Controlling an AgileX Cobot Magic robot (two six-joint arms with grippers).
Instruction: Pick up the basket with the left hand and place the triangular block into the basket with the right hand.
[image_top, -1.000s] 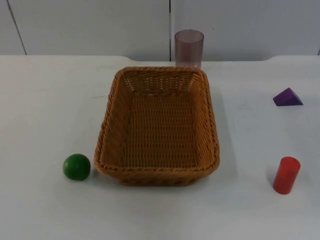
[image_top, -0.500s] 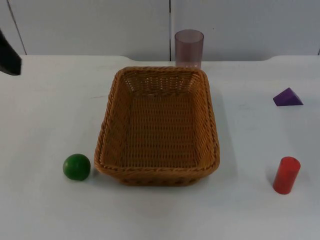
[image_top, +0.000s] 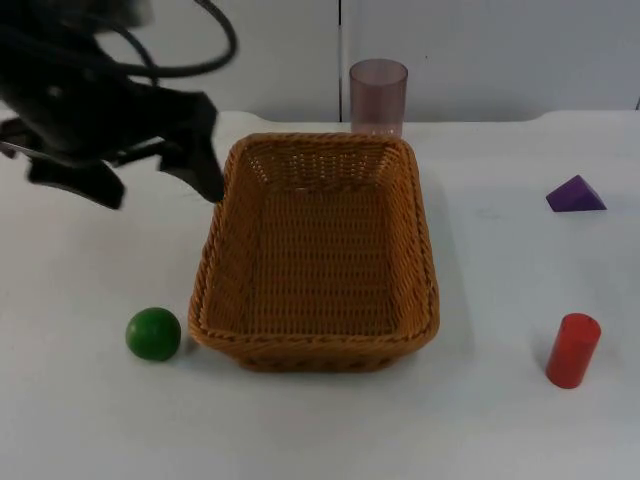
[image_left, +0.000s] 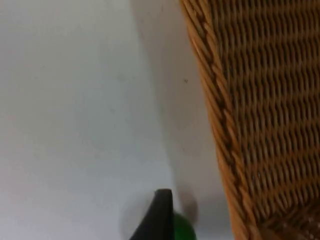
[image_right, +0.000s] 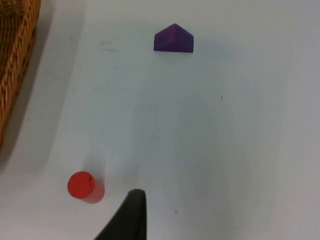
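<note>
The brown wicker basket (image_top: 318, 250) stands in the middle of the table, with nothing inside it. My left gripper (image_top: 160, 182) hangs open just left of the basket's far left corner, one finger close to the rim. The left wrist view looks down on the basket's left rim (image_left: 216, 120) and the bare table beside it. The purple triangular block (image_top: 575, 194) lies at the right side of the table, untouched. In the right wrist view the block (image_right: 173, 38) is well ahead of my right gripper (image_right: 131, 216), which waits above the table.
A green ball (image_top: 153, 333) sits by the basket's near left corner, and again (image_left: 183, 228) in the left wrist view. A red cylinder (image_top: 572, 350) stands at the near right. A translucent purple cup (image_top: 378, 96) stands behind the basket.
The left arm has swung in from the upper left edge to the basket's far left corner. Basket, blocks, ball and cup have not moved.
</note>
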